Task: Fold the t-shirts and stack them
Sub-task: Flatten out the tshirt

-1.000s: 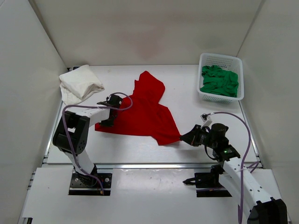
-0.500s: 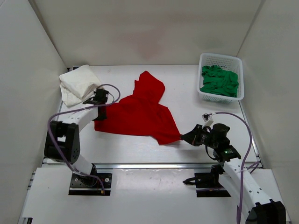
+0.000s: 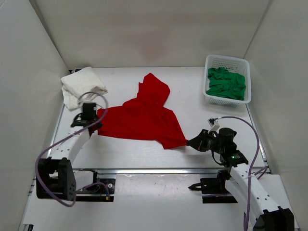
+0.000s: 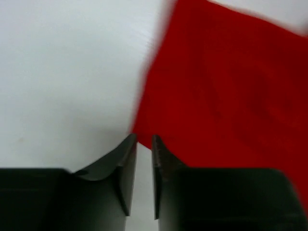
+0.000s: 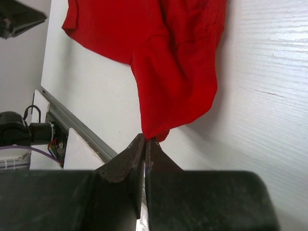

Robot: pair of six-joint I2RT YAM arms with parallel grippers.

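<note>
Across the white table (image 3: 202, 110), boxed by pale walls, an off-white t-shirt (image 3: 83, 85) lies bundled far left. My left claw (image 4: 144, 139), jaws a sliver apart, noses the red t-shirt (image 3: 144, 118) at its blurred left edge. My right claw (image 5: 145, 140) pinches its near-right corner. Far right, the green t-shirt (image 3: 226, 84) lies crumpled in a basket (image 3: 243, 61), its shape unreadable.

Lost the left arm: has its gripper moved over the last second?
Yes. The left gripper shifted left, off the bright red cloth t-shirt to its corner, in front of the folded off-white t-shirt.
</note>
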